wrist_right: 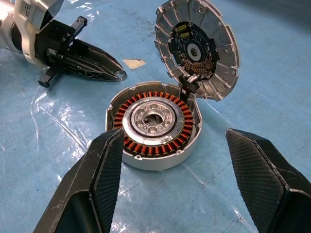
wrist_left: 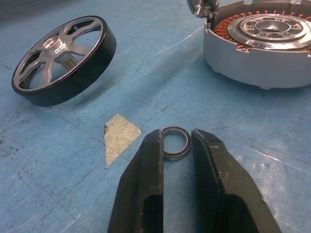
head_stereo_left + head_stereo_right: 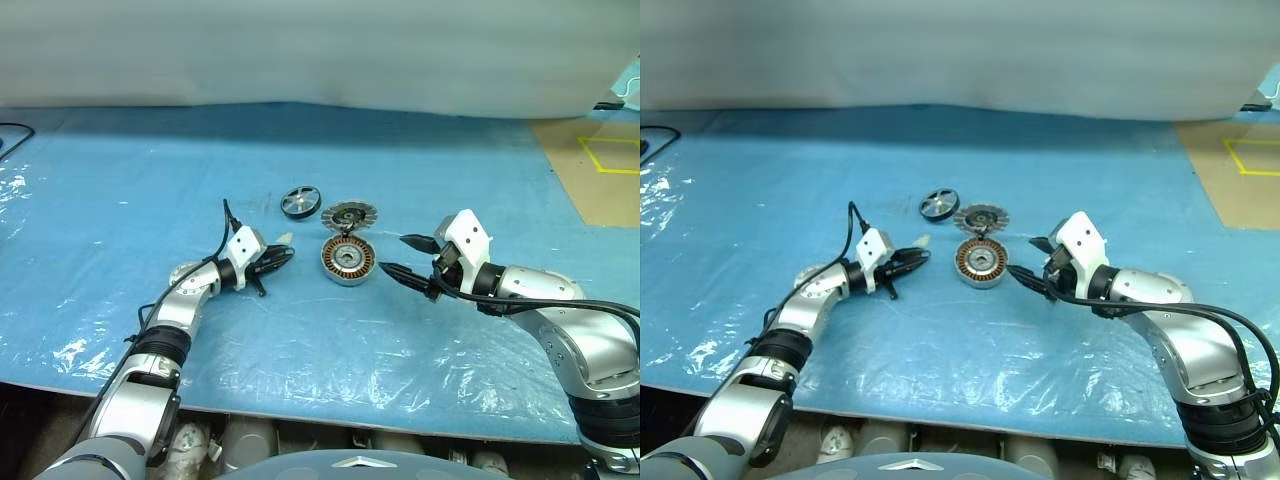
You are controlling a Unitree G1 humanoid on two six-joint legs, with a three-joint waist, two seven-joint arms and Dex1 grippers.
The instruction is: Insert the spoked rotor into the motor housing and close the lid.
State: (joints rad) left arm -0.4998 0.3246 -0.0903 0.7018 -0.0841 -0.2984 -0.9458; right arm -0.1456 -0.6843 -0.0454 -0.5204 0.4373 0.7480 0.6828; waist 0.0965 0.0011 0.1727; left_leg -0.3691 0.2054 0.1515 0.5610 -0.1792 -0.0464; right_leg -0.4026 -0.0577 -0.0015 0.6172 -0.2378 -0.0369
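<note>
The spoked rotor (image 3: 300, 202), a silvery wheel with a dark rim, lies on the blue sheet to the far left of the motor housing (image 3: 348, 260). The housing stands open, showing its copper windings (image 1: 146, 145). Its ribbed lid (image 1: 197, 48) is tipped up on the hinge at the far rim. My left gripper (image 2: 176, 140) lies low on the sheet to the left of the housing, its fingers (image 2: 153, 145) shut on a small metal ring (image 2: 175, 144). Right of the housing my right gripper (image 3: 393, 254) is open, pointing at it, with nothing held.
A small beige scrap (image 2: 119, 136) lies on the sheet beside the left fingertips. The wrinkled blue plastic sheet (image 3: 120, 180) covers the table. A brown board with yellow tape (image 3: 600, 170) lies at the far right, and a white wall (image 3: 320, 50) closes the back.
</note>
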